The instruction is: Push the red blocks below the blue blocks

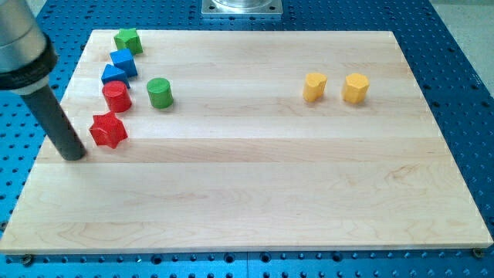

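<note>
My tip (74,155) rests on the board at the view's left, just left of and slightly below the red star block (108,130), apart from it by a small gap. The red cylinder (116,96) stands just above the star. Right above the cylinder is a blue block (113,75), and a second blue block (123,62) sits above that one. The four blocks form a rough column near the board's left edge, reds below blues.
A green block (128,40) sits at the top of the column. A green cylinder (159,93) stands right of the red cylinder. Two yellow blocks (314,86) (356,88) sit at the right. The wooden board (255,193) lies on a blue perforated table.
</note>
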{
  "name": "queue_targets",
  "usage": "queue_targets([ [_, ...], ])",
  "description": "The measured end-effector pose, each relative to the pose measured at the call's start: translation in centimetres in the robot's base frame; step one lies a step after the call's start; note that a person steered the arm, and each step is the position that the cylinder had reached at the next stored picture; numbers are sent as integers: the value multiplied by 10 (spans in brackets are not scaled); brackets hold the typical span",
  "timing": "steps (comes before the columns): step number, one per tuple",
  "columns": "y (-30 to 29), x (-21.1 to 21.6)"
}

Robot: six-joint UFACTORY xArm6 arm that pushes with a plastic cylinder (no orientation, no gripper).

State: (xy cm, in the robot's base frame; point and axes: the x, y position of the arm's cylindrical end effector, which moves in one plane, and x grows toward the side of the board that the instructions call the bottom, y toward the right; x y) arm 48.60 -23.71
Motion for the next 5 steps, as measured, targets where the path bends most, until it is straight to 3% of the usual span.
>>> queue_targets([
  [1, 32, 0],
  [3, 38, -25],
  [4, 80, -5],
  [5, 183, -20],
])
